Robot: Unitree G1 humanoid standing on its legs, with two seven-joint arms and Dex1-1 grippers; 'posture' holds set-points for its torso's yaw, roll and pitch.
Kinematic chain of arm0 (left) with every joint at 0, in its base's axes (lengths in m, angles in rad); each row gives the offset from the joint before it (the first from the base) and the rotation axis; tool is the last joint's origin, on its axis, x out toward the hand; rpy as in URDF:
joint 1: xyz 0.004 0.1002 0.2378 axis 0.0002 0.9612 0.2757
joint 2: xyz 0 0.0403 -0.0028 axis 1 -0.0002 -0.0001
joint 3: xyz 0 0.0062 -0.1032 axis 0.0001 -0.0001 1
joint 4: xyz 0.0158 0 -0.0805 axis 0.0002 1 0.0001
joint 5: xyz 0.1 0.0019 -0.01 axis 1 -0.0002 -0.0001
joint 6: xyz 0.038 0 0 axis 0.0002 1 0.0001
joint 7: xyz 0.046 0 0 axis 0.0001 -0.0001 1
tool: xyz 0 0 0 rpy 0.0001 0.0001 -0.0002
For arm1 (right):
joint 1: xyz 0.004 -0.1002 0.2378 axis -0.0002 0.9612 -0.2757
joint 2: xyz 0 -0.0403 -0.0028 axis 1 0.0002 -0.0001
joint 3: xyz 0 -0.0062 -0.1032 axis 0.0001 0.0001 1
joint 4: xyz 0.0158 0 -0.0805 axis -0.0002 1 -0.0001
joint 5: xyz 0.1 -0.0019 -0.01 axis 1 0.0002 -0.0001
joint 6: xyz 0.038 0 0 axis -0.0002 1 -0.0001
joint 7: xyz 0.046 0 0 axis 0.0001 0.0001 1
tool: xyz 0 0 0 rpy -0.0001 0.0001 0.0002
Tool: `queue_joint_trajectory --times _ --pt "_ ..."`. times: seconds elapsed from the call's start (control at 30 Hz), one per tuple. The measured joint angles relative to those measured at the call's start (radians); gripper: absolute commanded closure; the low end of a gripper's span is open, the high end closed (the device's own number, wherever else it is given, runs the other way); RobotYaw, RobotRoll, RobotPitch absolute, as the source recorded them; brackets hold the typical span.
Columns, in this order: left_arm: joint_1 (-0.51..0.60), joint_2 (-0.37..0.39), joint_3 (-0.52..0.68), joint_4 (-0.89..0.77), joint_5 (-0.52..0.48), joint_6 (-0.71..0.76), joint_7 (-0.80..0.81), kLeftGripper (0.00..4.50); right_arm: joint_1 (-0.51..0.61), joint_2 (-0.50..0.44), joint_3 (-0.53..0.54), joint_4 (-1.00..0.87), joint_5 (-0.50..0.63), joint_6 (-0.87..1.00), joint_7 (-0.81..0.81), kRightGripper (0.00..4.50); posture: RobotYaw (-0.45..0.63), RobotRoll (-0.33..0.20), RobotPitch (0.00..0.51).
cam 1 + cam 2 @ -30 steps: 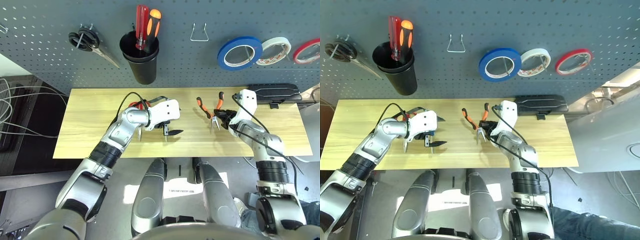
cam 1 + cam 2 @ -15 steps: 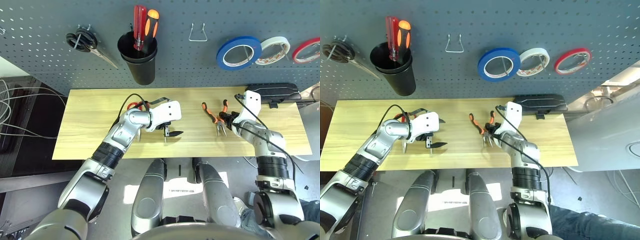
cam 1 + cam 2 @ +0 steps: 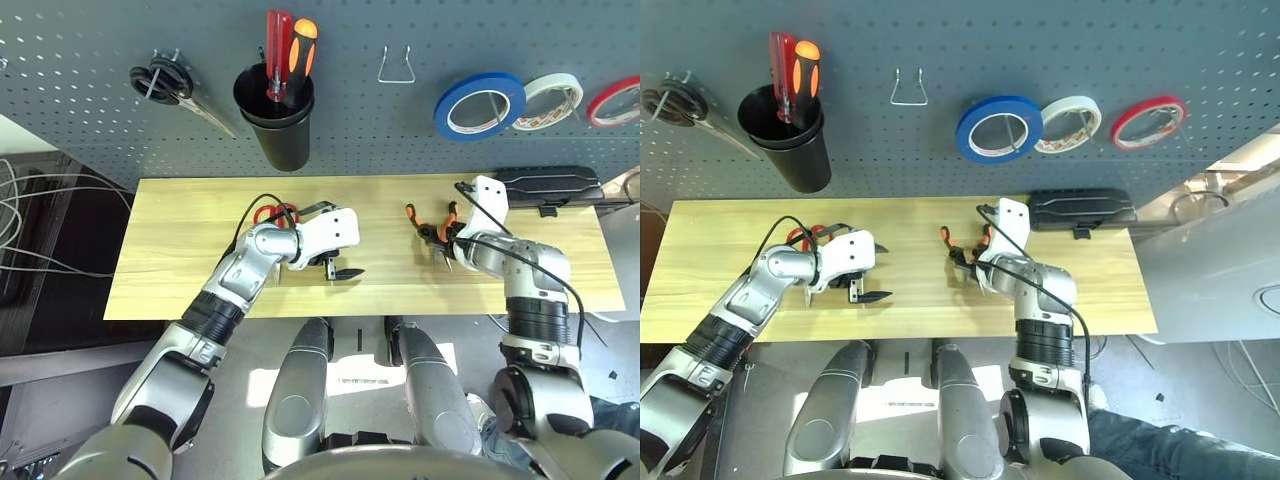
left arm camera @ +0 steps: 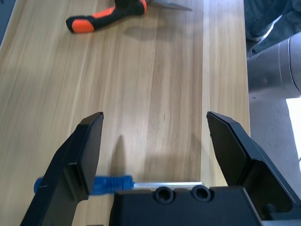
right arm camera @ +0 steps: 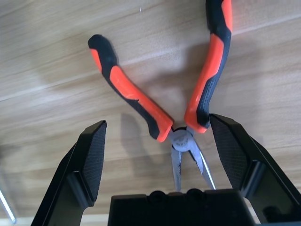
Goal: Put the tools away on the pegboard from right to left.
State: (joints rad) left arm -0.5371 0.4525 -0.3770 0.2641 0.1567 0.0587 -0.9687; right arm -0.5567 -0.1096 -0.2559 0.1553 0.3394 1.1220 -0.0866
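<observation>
A: Right, the right gripper [image 5: 162,155] stands spread wide over the needle-nose pliers [image 5: 178,108], which lie flat on the wooden table [image 3: 180,270] with their handles splayed. Nothing is pinched.

B: And the left gripper [image 4: 155,150]?

A: Spread wide too, empty, hovering low over the blue-handled screwdriver [image 4: 110,183], whose shaft lies just beneath the fingers. The red-handled scissors [image 3: 272,212] lie on the table just behind that arm.

B: What worries you from here?

A: The pliers' handles are splayed. I judge that a squeeze near the pivot could pivot the tool or let it slip out, and a grip on one handle alone would leave the other dangling on the way to the pegboard [image 3: 100,110]. The empty wire hook [image 3: 397,66] is narrow, so a tilted carry may miss it.

B: Count for me.

A: Three tape rolls already hang on the board: the blue tape roll [image 3: 480,105], a white one [image 3: 548,98] and a red one [image 3: 614,102]. One black cup [image 3: 278,118] holds two screwdrivers. One pair of black-handled scissors [image 3: 172,85] hangs at the left. On the table: one pair of pliers, one screwdriver, one pair of scissors, so three tools are left.
</observation>
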Motion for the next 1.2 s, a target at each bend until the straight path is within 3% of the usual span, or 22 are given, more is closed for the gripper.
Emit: queue_joint_trajectory --times 0.47,1.0,1.1,1.2 --pt "0.006 0.004 0.008 -0.026 -0.011 0.034 -0.01 0.0 -0.019 -0.029 0.017 0.06 -0.077 -0.009 0.001 0.02 0.14 0.0 0.409" --pt "0.013 -0.005 0.008 -0.033 -0.012 0.052 -0.011 0.0 -0.063 -0.037 0.106 0.198 -0.142 -0.154 0.079 0.03 0.15 0.0 0.416" --pt "0.014 -0.005 0.008 -0.035 -0.012 0.052 -0.01 0.0 -0.069 -0.038 0.115 0.21 -0.145 -0.161 0.093 0.61 0.15 0.0 0.416" --pt "0.014 -0.007 0.008 -0.041 -0.013 0.052 -0.009 0.0 -0.076 -0.038 0.132 0.211 -0.147 -0.16 0.107 1.62 0.15 0.0 0.416"
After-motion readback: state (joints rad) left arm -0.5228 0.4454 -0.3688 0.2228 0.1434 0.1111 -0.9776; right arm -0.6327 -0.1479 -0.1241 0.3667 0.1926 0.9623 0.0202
